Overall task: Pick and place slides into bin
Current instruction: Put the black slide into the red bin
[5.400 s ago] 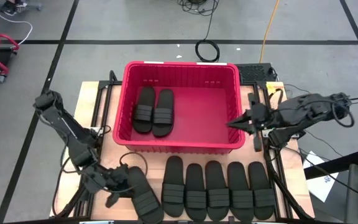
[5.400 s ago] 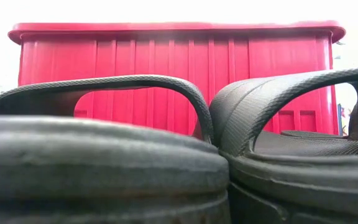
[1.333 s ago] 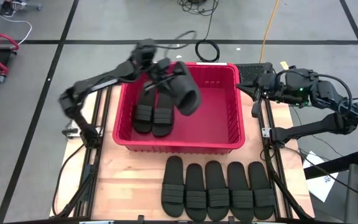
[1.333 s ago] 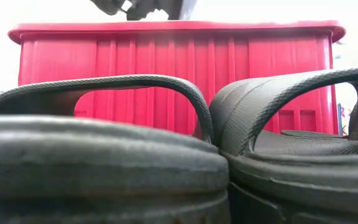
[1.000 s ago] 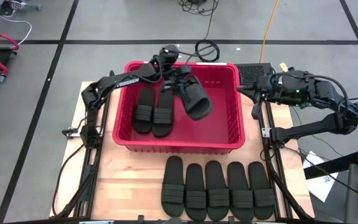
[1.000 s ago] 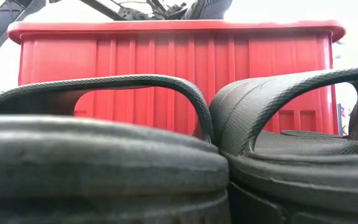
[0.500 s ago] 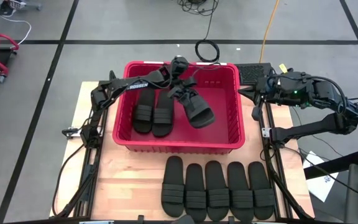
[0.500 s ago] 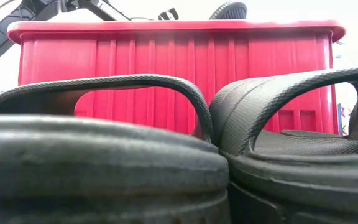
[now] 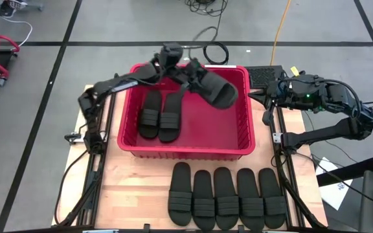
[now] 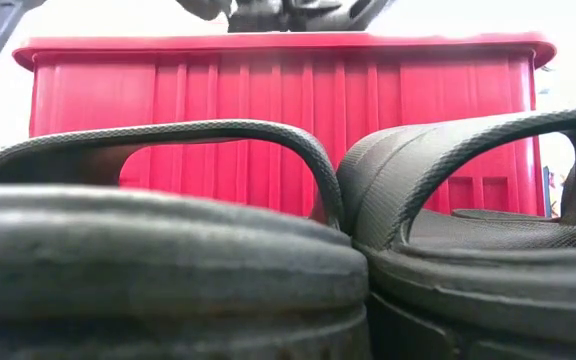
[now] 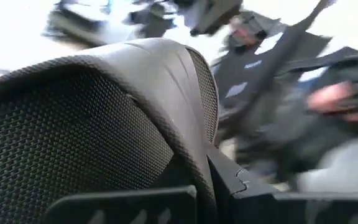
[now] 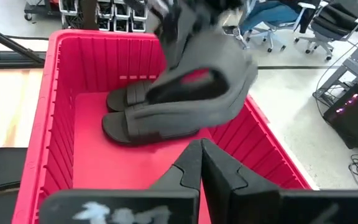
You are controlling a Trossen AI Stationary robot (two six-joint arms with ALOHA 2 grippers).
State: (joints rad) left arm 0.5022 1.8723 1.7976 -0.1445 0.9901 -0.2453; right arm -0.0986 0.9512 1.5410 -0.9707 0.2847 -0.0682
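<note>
My left gripper (image 9: 192, 77) is shut on one black slide (image 9: 217, 92) in the air over the far part of the red bin (image 9: 186, 153). The slide also shows in the right wrist view (image 12: 204, 68). Two slides (image 9: 160, 114) lie side by side on the bin's floor at its left. Several more slides (image 9: 226, 197) lie in a row on the table in front of the bin. My right gripper (image 9: 256, 95) is shut and empty beside the bin's far right corner. My left gripper pinches the held slide at the side of its strap, between its two fingers. The fingers come from the table's far left side, slanting down and lying along the slide. The slide is lifted clear over the bin, tilted.
The low view is filled by two slides (image 10: 168, 250) close up with the bin's near wall (image 10: 288, 110) behind them. Cables and a coil (image 9: 216, 52) lie on the floor beyond the table. The bin's right half (image 9: 222, 126) is bare floor.
My left gripper first held the slide at the table's near left. It has since risen and swung toward the bin's far right, and the slide has turned about and now stands above the rim. The slide stays held. My right arm has moved toward the bin's far right corner.
</note>
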